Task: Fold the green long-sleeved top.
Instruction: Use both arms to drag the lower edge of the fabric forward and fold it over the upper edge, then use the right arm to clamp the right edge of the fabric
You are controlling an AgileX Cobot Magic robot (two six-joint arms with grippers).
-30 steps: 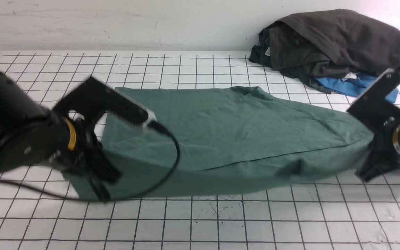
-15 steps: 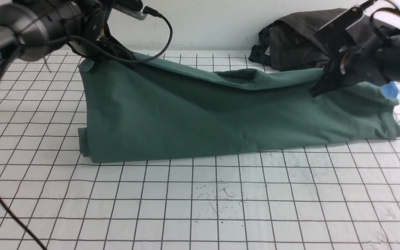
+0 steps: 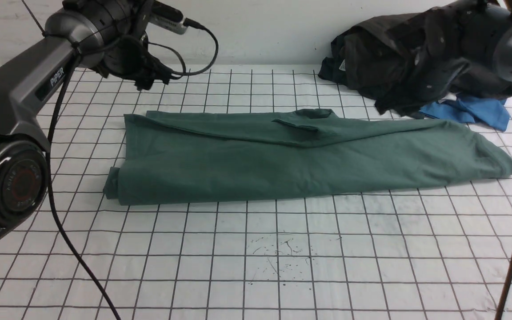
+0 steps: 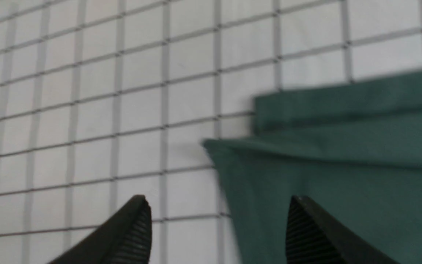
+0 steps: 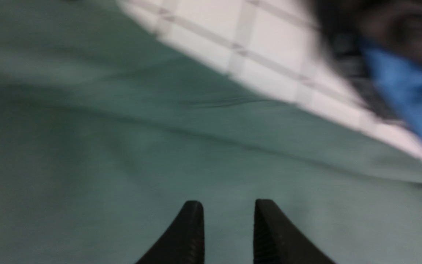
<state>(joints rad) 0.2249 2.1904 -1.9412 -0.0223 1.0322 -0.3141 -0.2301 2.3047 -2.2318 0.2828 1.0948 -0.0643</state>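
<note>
The muted dark-green cotton long-sleeved top (image 3: 282,164) lies mid-table on the white gridded tabletop (image 3: 371,249), doubled into 1 long band. This is probably a lengthwise fold. The left gripper (image 4: 218,205) hangs over its left end, jaws wide apart and empty. The right gripper (image 5: 229,205) is over the other end, jaws slightly apart and holding nothing, so the cloth rests flat.

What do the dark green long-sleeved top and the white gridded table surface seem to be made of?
Dark green long-sleeved top: likely matte knit cotton; it folds in soft creases. White gridded table surface: perhaps a smooth printed sheet, scuffed; uncertain.
</note>
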